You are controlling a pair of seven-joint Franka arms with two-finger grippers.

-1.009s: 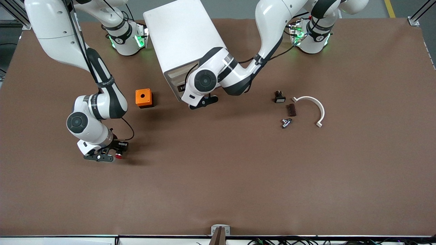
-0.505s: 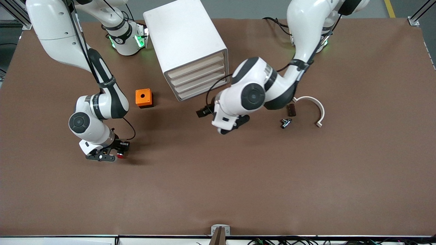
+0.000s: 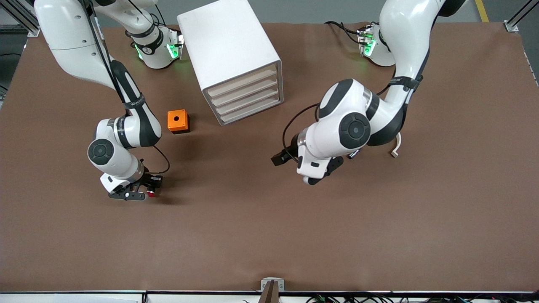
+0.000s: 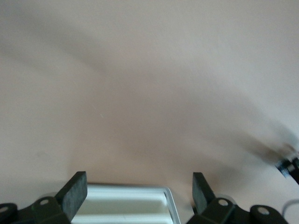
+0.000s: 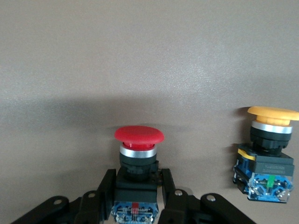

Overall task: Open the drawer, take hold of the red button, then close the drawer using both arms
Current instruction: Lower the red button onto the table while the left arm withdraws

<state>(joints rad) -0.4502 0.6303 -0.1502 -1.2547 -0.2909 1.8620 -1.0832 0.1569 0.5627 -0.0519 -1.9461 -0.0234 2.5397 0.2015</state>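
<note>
In the right claw [image 5: 135, 198], one red button [image 5: 138, 154], four closed drawers [image 3: 246, 96].

Front cam: high, across the table [image 3: 269, 235], faces both arm bases, covers the whole top. Left wrist cam: looks past its own spread fingers [image 4: 74, 192] at the table and the edge of the white drawer unit, from well above. Right wrist cam: close on the red button [image 5: 138, 154], which the front cam also shows near the right arm's end.
</note>
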